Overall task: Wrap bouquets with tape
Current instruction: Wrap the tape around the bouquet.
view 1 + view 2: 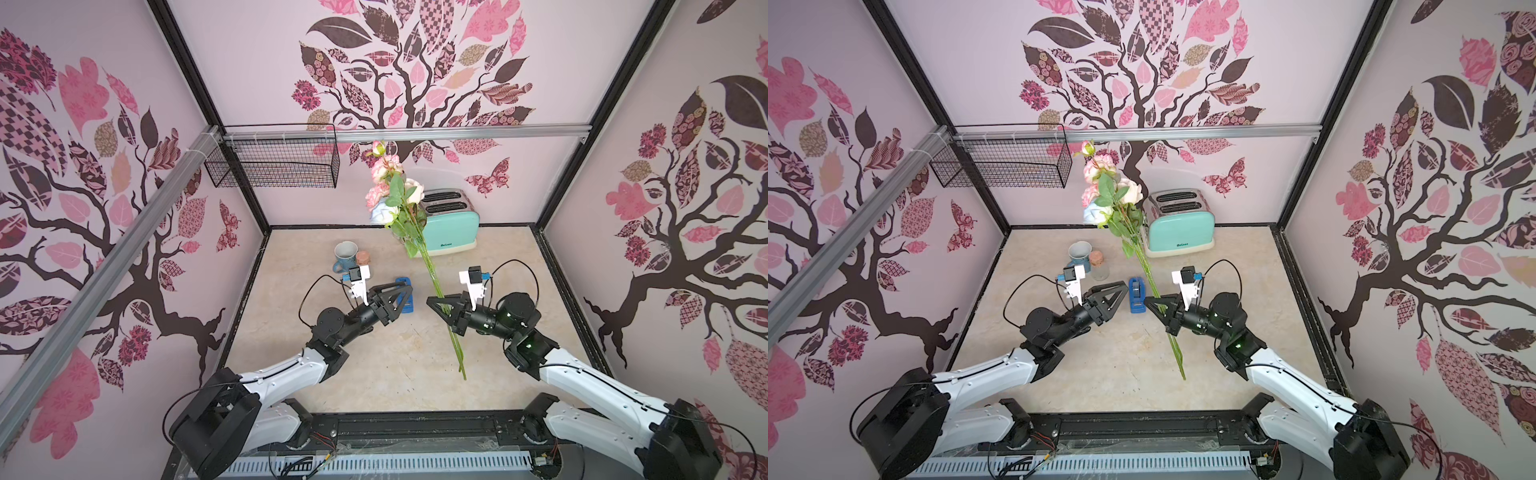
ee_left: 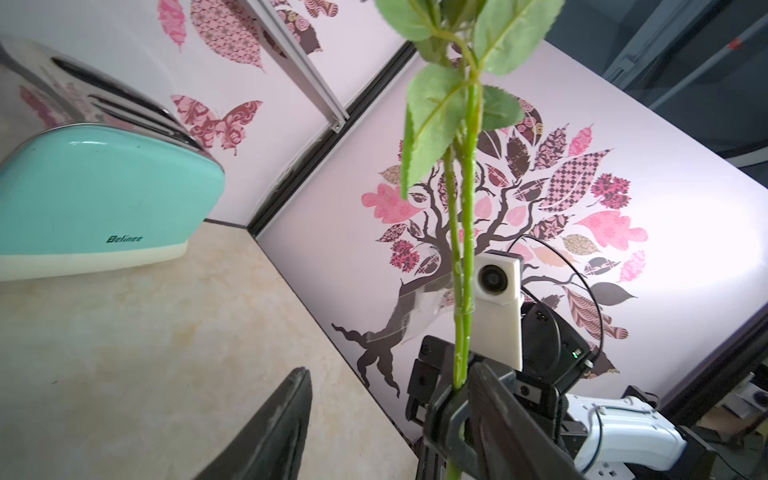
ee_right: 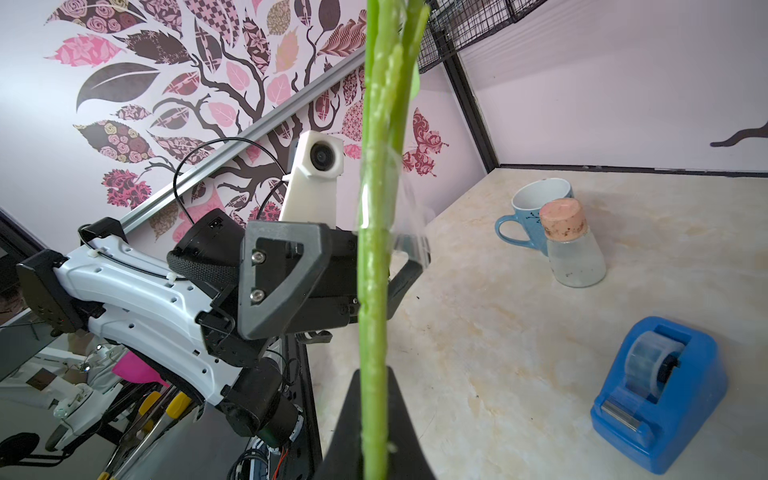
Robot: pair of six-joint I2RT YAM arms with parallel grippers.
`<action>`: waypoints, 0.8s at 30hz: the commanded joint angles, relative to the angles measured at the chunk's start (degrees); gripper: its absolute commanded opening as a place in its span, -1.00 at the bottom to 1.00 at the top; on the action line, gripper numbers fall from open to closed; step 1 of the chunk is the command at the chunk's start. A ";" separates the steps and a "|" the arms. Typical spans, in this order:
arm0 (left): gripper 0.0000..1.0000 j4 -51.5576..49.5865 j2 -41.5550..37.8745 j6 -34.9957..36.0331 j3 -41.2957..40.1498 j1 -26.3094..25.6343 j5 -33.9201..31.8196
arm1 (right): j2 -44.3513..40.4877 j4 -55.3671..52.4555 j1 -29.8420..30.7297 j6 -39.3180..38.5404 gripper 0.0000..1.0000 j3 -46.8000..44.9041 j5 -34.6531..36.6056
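Right gripper is clamped tight on the long green stems of the pink-and-cream artificial flower bouquet, holding it tilted in the air over the middle of the beige marble-look bench, with the blooms up toward the back edge by the mint-green toaster. A clear strip of tape clings to the stems just bloom-side of that grip. Left gripper hovers beside the stems, jaws apart and gripping nothing, over the bright blue plastic tape dispenser sitting mid-bench.
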 commanded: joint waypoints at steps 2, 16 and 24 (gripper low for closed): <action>0.22 4.16 1.88 -0.21 4.20 -0.90 3.13 | 0.11 4.18 0.73 1.56 -1.00 1.19 -2.13; 0.02 4.14 4.82 -0.75 6.63 -1.74 3.31 | -0.86 9.02 1.06 4.93 -1.00 0.83 -6.84; 0.01 4.16 3.42 0.09 6.42 -1.72 2.26 | -0.94 8.15 1.08 4.91 -1.00 0.48 -7.43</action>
